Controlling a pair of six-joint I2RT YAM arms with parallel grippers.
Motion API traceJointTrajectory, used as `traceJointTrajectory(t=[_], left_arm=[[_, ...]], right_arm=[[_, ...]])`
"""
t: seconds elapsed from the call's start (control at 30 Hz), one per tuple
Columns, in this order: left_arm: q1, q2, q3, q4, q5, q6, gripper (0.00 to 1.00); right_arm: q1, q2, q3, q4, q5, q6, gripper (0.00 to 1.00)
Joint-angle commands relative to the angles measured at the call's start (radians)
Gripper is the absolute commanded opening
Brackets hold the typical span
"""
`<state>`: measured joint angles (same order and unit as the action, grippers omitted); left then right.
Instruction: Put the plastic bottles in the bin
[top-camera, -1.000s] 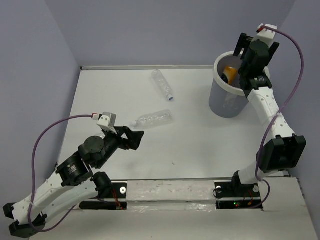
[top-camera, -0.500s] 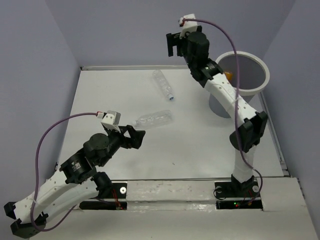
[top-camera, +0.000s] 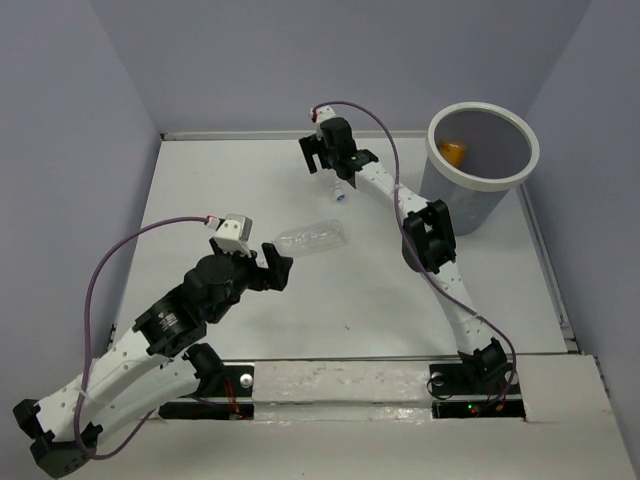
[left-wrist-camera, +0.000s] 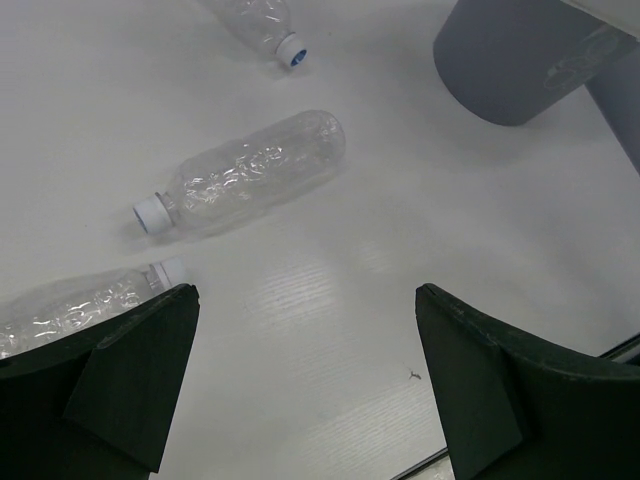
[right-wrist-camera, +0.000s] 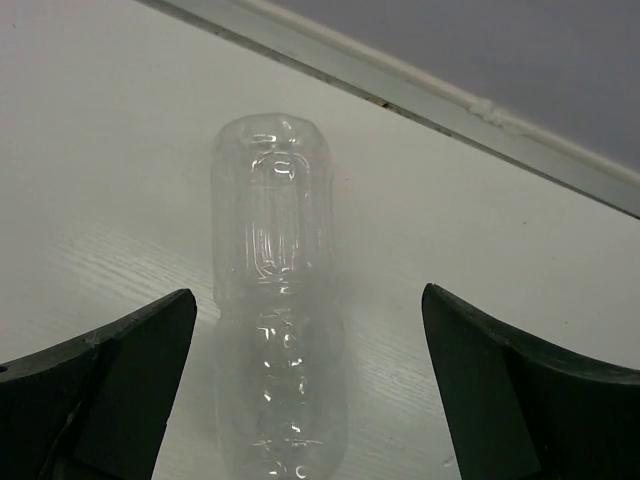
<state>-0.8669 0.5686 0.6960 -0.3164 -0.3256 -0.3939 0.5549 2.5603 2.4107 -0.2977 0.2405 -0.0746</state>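
**Top external view.**
- Bin (top-camera: 529, 150): it stands at the far right corner of the tabletop (top-camera: 220, 180). You can see an orange bottle (top-camera: 453, 152) lying inside it.
- Near clear bottle (top-camera: 311, 238): it lies on its side around mid-tabletop, cap toward the left edge.
- Far clear bottle (top-camera: 340, 194): it lies near the far edge. Only its blue-capped end shows, because the arm covers the rest.
- Left gripper (top-camera: 278, 266): the jaws are spread, high above the tabletop and holding nothing.
- Right gripper (top-camera: 326, 165): it is stretched out over the far clear bottle with the jaws apart.

**Left wrist view.**
- The left gripper's (left-wrist-camera: 305, 380) fingers (left-wrist-camera: 130, 370) stand wide, with bare tabletop between them.
- The near clear bottle (left-wrist-camera: 245, 175) lies ahead, clear of both fingers, and has a white cap.
- A third clear bottle (left-wrist-camera: 70, 310) shows at the left, partly behind the left finger.
- The far clear bottle (left-wrist-camera: 262, 22) is at the top, and the bin's grey wall (left-wrist-camera: 500, 60) is at upper right.

**Right wrist view.**
- The right gripper (right-wrist-camera: 308, 300) straddles the far clear bottle (right-wrist-camera: 270, 200), one finger (right-wrist-camera: 110, 390) on each side.
- Neither finger touches the bottle.
- The bottle lies flat with its base toward the tabletop's far edge.
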Motion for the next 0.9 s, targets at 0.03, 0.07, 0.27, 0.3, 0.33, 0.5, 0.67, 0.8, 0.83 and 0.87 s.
traceJointTrajectory(t=[0.03, 0.07, 0.27, 0.3, 0.33, 0.5, 0.67, 0.8, 0.83, 0.87], left_arm=[[0.032, 0.043, -0.003, 0.045, 0.029, 0.03, 0.99], [0.037, 0.048, -0.001, 0.046, 0.031, 0.032, 0.99], [0.078, 0.08, -0.004, 0.056, 0.054, 0.036, 0.99], [0.085, 0.089, -0.003, 0.057, 0.057, 0.035, 0.99], [0.089, 0.093, -0.003, 0.057, 0.062, 0.032, 0.99], [0.126, 0.158, -0.003, 0.068, 0.106, 0.007, 0.99], [0.126, 0.198, 0.003, 0.059, 0.117, -0.003, 0.99], [0.126, 0.189, 0.002, 0.062, 0.097, -0.006, 0.99], [0.126, 0.192, 0.005, 0.063, 0.096, -0.005, 0.99], [0.128, 0.203, 0.007, 0.068, 0.095, -0.003, 0.99]], right_arm=[[-0.004, 0.049, 0.047, 0.04, -0.02, 0.019, 0.98], [-0.004, 0.055, 0.038, 0.045, -0.018, 0.024, 0.96], [-0.004, 0.066, 0.001, 0.083, 0.009, 0.022, 0.77], [-0.004, 0.061, 0.001, 0.085, 0.013, 0.019, 0.65], [-0.004, 0.054, 0.001, 0.089, 0.016, 0.016, 0.58], [-0.004, -0.021, -0.009, 0.121, -0.009, -0.01, 0.57], [-0.026, -0.038, -0.088, 0.121, -0.061, 0.048, 0.6], [-0.026, -0.054, -0.217, 0.141, -0.07, 0.07, 0.51], [-0.026, -0.066, -0.235, 0.15, -0.069, 0.1, 0.51], [-0.026, -0.104, -0.255, 0.166, -0.067, 0.105, 0.51]])
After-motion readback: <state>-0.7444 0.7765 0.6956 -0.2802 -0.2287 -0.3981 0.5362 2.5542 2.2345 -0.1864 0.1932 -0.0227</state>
